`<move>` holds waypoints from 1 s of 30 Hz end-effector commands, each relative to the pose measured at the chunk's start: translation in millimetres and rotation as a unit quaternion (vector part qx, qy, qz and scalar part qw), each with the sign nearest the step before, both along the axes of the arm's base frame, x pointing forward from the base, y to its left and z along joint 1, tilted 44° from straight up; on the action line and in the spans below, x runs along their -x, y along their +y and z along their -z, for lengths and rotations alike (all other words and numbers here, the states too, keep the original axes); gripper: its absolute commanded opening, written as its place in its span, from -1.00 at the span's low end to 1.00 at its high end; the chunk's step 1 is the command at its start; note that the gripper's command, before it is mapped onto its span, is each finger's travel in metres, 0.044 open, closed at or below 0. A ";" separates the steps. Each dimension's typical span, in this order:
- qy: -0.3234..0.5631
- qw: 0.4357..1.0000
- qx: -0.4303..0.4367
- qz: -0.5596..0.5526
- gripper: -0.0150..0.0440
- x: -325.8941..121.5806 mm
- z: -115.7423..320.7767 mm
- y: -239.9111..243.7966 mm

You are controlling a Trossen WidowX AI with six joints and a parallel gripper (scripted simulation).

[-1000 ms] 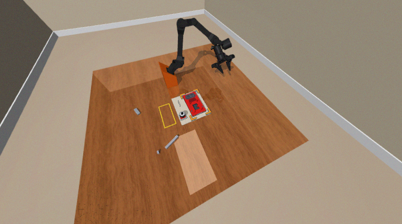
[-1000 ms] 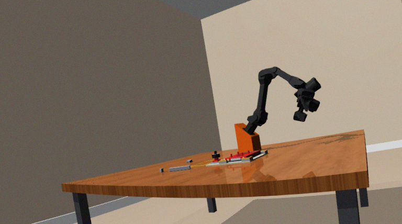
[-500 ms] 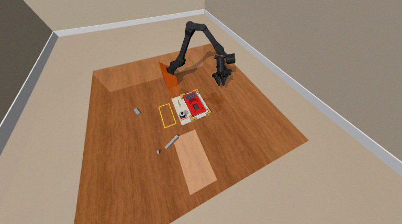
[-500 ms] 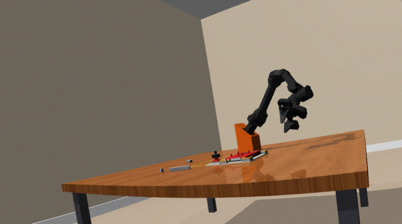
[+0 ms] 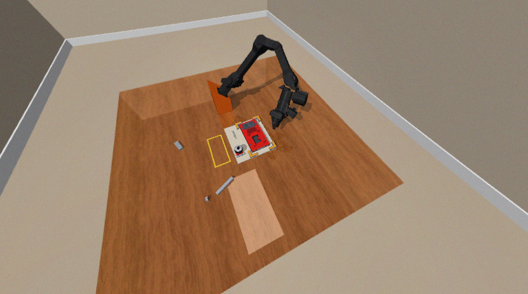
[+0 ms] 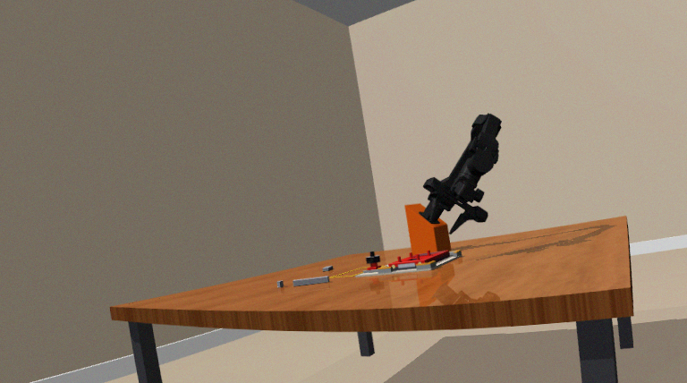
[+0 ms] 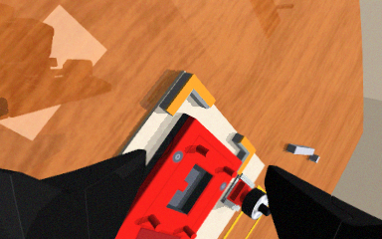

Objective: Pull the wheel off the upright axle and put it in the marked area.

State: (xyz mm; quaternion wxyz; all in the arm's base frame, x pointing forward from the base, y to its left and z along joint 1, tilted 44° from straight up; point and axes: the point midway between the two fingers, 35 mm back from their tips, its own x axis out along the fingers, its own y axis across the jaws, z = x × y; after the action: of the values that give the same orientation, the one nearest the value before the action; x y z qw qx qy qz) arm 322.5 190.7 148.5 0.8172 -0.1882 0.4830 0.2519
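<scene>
The wheel [image 5: 238, 150] [image 6: 372, 259] [image 7: 253, 201], black with a pale hub, sits around the upright axle [image 6: 372, 253] [image 7: 264, 209] on a small red mount at the board's edge. The marked area [image 5: 225, 148] [image 7: 234, 225] is a yellow outline on the table beside the board, with nothing inside it. My gripper [image 7: 206, 166] is open and empty, raised above the table on the far side of the red block from the wheel. In the wrist view the right finger covers the space just beside the wheel and axle tip; no contact shows.
A red block [image 5: 262, 136] [image 6: 428, 257] [image 7: 209, 140] with short pegs lies on the cream board [image 5: 229, 132], between orange corner brackets. A long grey bar [image 5: 225, 185] [image 6: 310, 281], a small cube [image 5: 207, 198] [image 6: 280, 284] and a short bar [image 5: 178, 145] [image 6: 327, 268] lie on the table.
</scene>
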 end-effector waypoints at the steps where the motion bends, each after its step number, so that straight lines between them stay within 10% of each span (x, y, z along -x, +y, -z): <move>1: 0.100 0.987 -0.046 0.120 0.53 -17.7 30.7 -25.0; 11: 0.320 0.832 -0.158 0.426 0.53 -42.4 94.0 -92.7; 24: 0.518 0.413 -0.256 0.704 0.53 -49.6 156.3 -183.1; 30: 0.520 0.406 -0.257 0.706 0.53 -49.5 157.0 -184.3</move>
State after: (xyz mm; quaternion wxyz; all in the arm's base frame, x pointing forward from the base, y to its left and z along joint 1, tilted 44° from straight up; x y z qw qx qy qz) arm 369.5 4.9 -8.2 0.3250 0.5956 0.6914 -0.2481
